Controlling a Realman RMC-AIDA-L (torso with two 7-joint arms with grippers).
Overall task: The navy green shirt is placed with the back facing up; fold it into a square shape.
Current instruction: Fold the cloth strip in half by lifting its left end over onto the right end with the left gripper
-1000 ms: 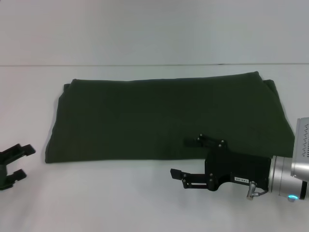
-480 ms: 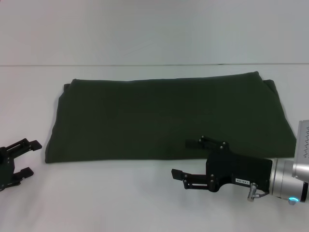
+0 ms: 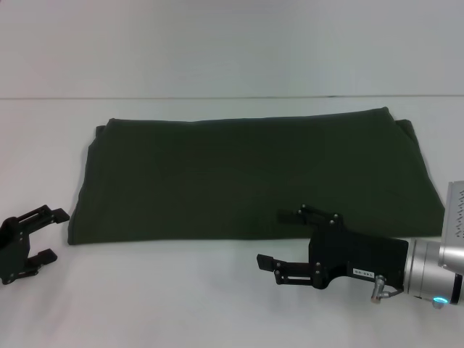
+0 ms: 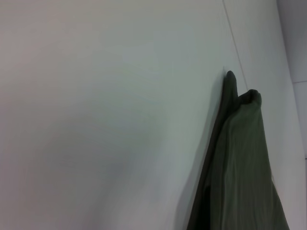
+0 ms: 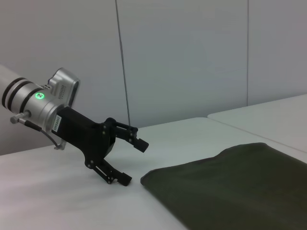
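My left tool (image 3: 45,234) gapes empty beside the navy green shirt (image 3: 246,177), near its corner. My right tool (image 3: 279,239) gapes empty at its front hem. Soft, limp cloth, I reckon: pinch the layered corners.

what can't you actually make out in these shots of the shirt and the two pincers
- The navy green shirt: its underside faces the table in every view, so any print is hidden.
- Right pincer: its own wrist view shows none of it, only the left pincer.
- Left wrist view: the picture's edge cuts off most of the shirt.
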